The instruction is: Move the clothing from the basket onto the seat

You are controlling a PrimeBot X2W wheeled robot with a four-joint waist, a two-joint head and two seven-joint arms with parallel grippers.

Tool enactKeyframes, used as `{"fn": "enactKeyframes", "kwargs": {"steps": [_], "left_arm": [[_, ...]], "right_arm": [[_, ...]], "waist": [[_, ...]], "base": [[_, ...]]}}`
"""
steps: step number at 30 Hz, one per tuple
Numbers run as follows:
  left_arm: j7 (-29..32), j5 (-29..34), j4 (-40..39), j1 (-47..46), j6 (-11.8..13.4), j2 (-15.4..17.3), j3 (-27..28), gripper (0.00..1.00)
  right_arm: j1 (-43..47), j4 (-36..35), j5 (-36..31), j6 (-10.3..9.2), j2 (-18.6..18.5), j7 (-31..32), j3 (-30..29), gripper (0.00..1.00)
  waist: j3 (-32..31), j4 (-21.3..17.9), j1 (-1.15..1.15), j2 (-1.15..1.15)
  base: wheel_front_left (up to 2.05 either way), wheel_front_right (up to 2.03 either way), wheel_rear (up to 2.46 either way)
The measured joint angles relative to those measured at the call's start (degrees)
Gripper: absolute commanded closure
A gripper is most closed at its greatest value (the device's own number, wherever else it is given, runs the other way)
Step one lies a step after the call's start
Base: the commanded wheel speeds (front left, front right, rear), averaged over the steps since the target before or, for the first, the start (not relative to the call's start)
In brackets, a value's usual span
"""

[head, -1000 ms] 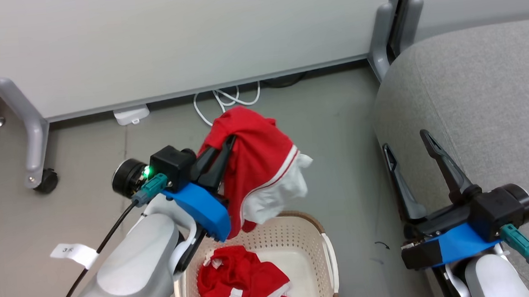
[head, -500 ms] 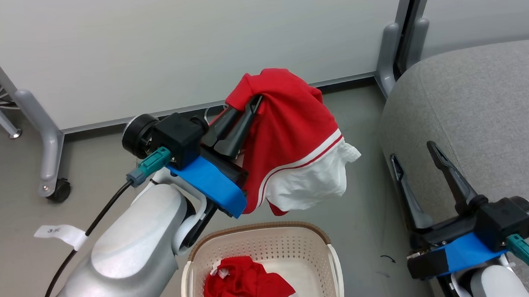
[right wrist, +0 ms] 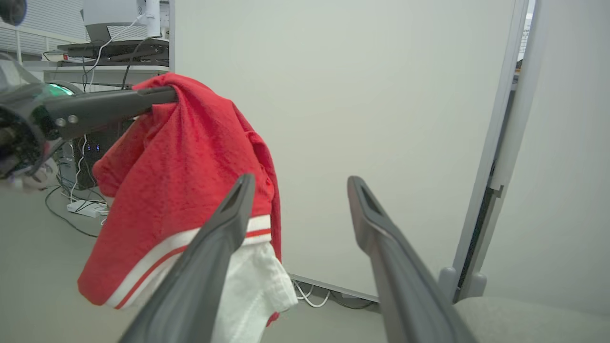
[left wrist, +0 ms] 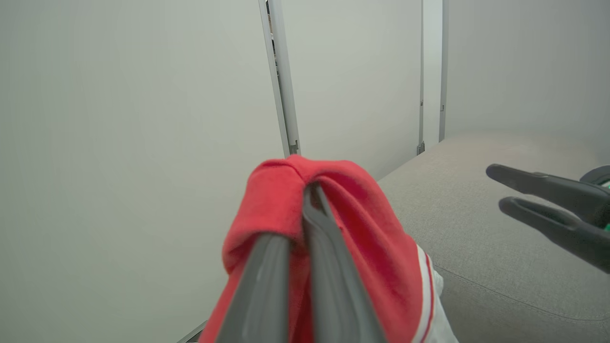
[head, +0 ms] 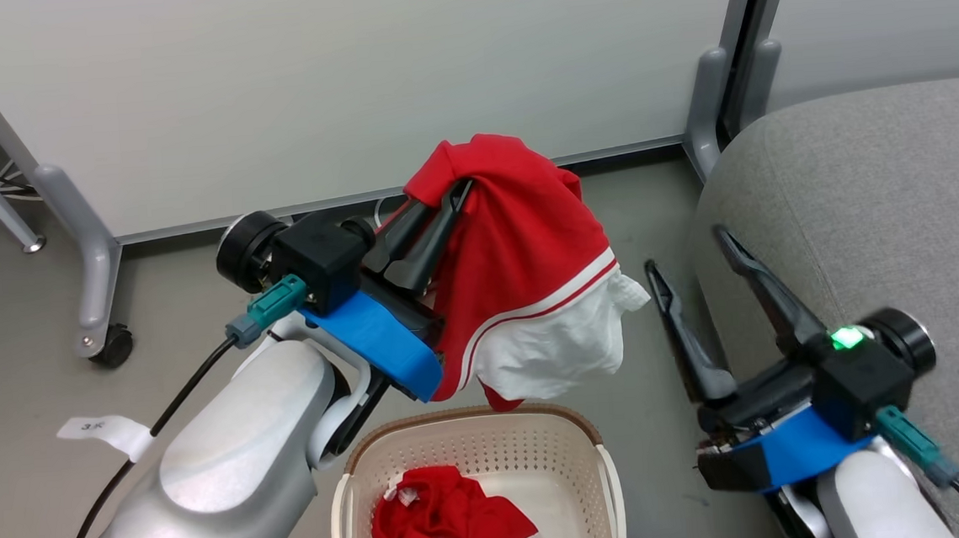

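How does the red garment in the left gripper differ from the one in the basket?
The held garment hangs in the air, pinched by the left gripper; the basket garment lies in the basket. The held garment drapes down, showing a white part; the basket garment is bunched, mostly red. Both are red with white stripes.

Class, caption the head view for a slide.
Left hand holds a bright red fabric garment above the cream perforated plastic basket.

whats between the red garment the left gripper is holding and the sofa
In the head view, the right gripper, jaws open, sits between the held red garment and the grey sofa, above a strip of bare floor.
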Motion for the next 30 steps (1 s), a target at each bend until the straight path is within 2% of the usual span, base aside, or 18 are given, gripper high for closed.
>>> {"fn": "enactKeyframes", "kwargs": {"steps": [6, 12, 17, 24, 30], "left_arm": [[0.00, 0.09, -0.46, -0.01, 0.07, -0.31, -0.49, 1.00], [0.00, 0.43, -0.64, -0.03, 0.07, -1.10, -1.09, 1.00], [-0.01, 0.52, -0.75, -0.16, 0.05, -1.92, -1.82, 1.00], [-0.01, 0.94, -1.34, -0.62, -0.04, -2.74, -3.39, 1.00], [0.00, 1.01, -2.31, -1.10, -0.26, -3.26, -4.70, 1.00]], "right_arm": [[-7.44, 2.64, 2.52, -0.01, -5.87, -0.01, 7.78, 0.00], [-13.76, 5.84, 4.43, 0.00, -9.34, -0.01, 13.10, 0.00], [-19.05, 11.12, 6.25, 0.00, -12.07, -0.09, 18.70, 0.00], [-23.18, 17.13, 10.71, 0.00, -13.80, -0.11, 26.57, 0.00], [-24.37, 19.54, 13.14, 0.00, -13.61, -0.11, 29.20, 0.00]], "waist": [[0.41, 0.56, 0.00, 0.00], [0.65, 1.09, 0.00, 0.00], [0.90, 1.58, 0.01, 0.00], [1.00, 2.36, 0.01, 0.00], [1.17, 2.80, 0.01, 0.00]], "base": [[0.00, 0.00, 0.00], [0.00, 0.00, 0.00], [0.00, 0.00, 0.00], [0.00, 0.00, 0.00], [0.00, 0.00, 0.00]]}}
